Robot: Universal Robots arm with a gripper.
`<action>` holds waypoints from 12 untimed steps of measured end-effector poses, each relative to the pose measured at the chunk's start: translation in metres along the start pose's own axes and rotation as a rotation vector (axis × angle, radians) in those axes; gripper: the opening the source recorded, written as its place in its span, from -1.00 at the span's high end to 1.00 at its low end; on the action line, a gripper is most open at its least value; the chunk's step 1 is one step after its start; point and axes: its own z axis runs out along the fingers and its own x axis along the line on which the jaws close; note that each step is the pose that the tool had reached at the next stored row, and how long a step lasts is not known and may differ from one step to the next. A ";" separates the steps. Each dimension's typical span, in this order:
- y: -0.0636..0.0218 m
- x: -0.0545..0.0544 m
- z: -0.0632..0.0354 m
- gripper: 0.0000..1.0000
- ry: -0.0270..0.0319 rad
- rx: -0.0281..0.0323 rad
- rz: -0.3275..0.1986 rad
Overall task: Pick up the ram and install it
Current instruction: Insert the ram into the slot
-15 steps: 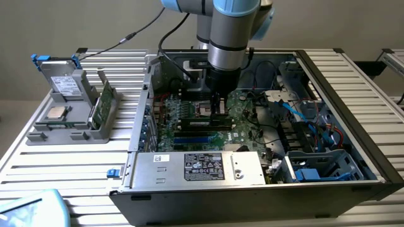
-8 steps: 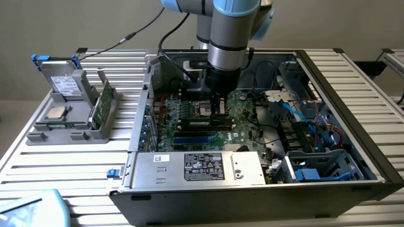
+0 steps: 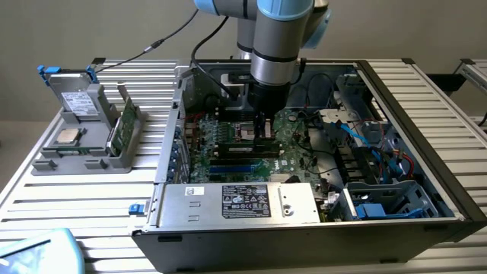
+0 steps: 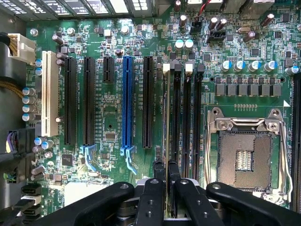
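Your gripper (image 3: 264,132) sits low inside the open case (image 3: 304,245), over the motherboard (image 3: 224,137) and just beside the CPU socket (image 4: 244,157). In the wrist view your fingers (image 4: 158,174) are clenched on the ram (image 4: 165,117), one on each face of the stick. You see it edge-on, as a thin line running away from the fingertips. It stands upright along the first memory slot, the one nearest the long black expansion slots. The other black memory slots (image 4: 187,117) lie parallel between it and the socket. Its far end reaches the white latch (image 4: 165,67) at the head of that slot (you cannot tell from here whether it is pressed fully home). The blue slot (image 4: 127,101) lies farther off on the other side. Out on the table (image 3: 76,188), at the exterior view's left, the grey tray (image 3: 84,160) holds the silver processor (image 3: 68,136) and the taller green card (image 3: 122,123), well apart from the arm.
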 end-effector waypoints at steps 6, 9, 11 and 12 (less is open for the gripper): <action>-0.0001 0.000 0.0005 0.71 -0.0001 0.0000 0.000; 0.0000 0.000 0.0006 0.71 -0.0001 0.0000 0.001; -0.0001 0.000 0.0006 0.71 -0.0001 0.0000 0.001; -0.0001 0.000 0.0007 0.71 -0.0001 0.0000 0.001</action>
